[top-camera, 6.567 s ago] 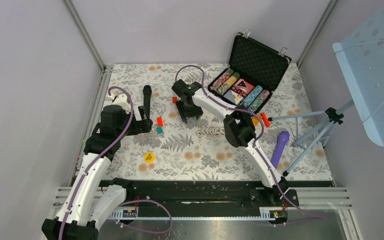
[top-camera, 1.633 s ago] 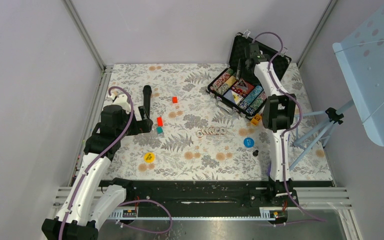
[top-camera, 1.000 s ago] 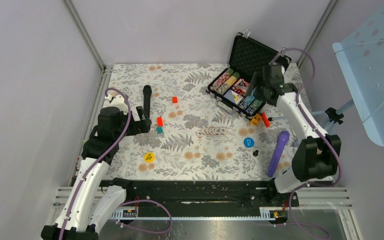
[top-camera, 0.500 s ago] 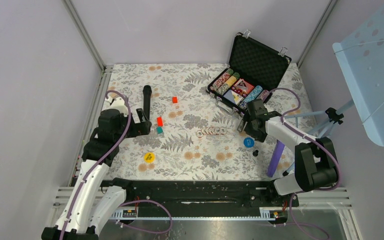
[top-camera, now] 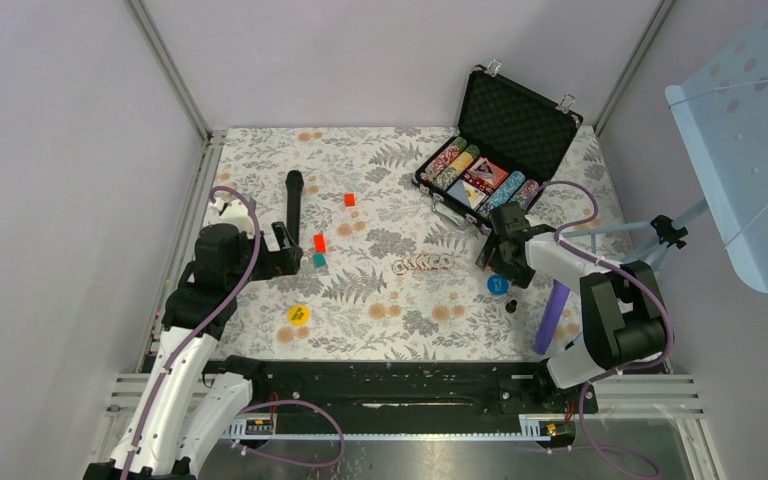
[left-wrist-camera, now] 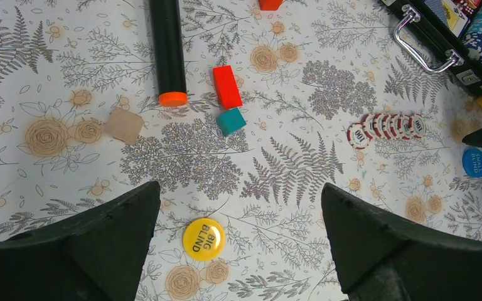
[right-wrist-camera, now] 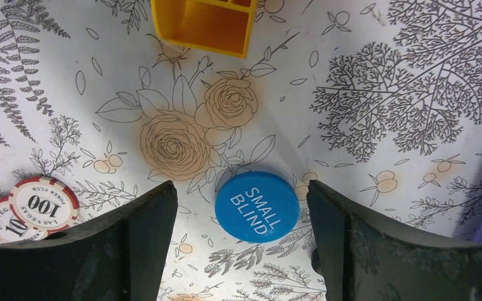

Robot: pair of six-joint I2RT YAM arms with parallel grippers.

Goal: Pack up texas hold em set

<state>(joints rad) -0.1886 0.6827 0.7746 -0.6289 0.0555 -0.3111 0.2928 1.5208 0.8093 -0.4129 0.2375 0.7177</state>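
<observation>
While the right fingers (right-wrist-camera: 81, 257) stand wide, empty — blue button (right-wrist-camera: 257, 207) framed between them, left fingers (left-wrist-camera: 69, 251) wide, empty.

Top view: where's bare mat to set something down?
Free: far strip between mic and case; near strip between yellow button and blue button, below the chips. Crowded: right side, from case front to blue button.

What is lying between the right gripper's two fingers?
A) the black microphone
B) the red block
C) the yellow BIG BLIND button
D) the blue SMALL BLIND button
D: the right wrist view shows the blue SMALL BLIND button between the fingers of the open right gripper.
</observation>
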